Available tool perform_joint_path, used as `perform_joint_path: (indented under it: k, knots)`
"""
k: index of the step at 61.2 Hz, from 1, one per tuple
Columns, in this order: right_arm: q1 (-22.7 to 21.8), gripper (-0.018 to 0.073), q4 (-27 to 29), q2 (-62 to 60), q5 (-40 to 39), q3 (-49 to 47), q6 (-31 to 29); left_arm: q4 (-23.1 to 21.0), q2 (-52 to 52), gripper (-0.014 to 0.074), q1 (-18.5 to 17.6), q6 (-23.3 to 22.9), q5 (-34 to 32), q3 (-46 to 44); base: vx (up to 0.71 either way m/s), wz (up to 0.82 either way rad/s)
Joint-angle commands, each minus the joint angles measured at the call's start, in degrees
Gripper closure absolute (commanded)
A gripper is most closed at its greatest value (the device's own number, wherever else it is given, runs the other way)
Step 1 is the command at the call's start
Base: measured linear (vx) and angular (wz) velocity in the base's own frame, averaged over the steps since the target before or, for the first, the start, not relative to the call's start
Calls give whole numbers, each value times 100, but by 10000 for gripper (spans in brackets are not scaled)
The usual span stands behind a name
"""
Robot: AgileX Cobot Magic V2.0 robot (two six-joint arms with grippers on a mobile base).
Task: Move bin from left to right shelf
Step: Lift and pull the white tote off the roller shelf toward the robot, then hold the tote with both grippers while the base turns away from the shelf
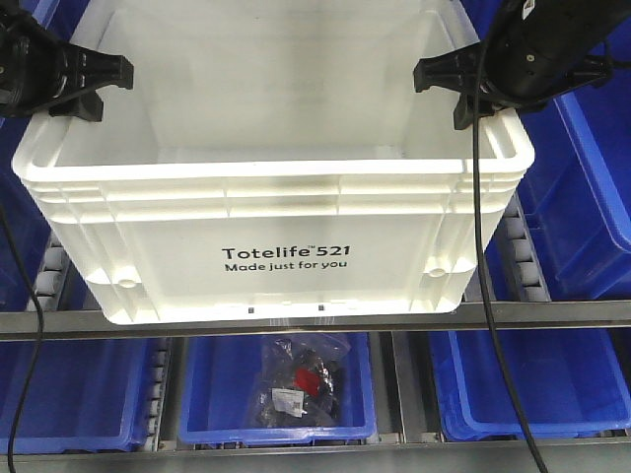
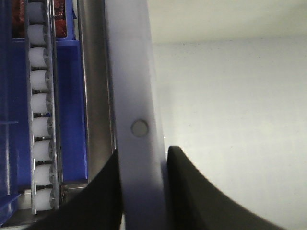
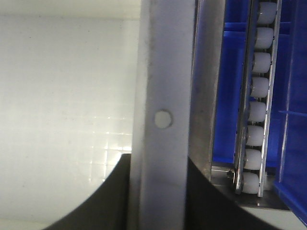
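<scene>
The bin is a large white tote printed "Totelife 521", filling the middle of the front view, with its base at the shelf's front rail. My left gripper is shut on the bin's left rim, one finger outside and one inside the wall. On the opposite side, my right gripper is shut on the right rim in the same way. The bin's inside looks empty.
Blue plastic bins stand on either side and on the shelf below; the lower middle one holds bagged parts. White roller tracks run beside the bin. A metal shelf rail crosses the front.
</scene>
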Motion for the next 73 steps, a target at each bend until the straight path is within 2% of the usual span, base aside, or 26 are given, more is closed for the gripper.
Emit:
perform_joint_path:
  k: [1, 31, 73]
  knots:
    - [-59, 550, -459, -350, -485, -212, -35, 213, -333, 500, 1, 122, -457, -199, -2, 1]
    - [-59, 550, -477, -350, -495, -212, -35, 213, -333, 501, 1, 122, -466, -199, -7, -1]
    - [-59, 550, -477, -350, -495, -212, -35, 213, -333, 500, 1, 122, -471, -199, -16, -15]
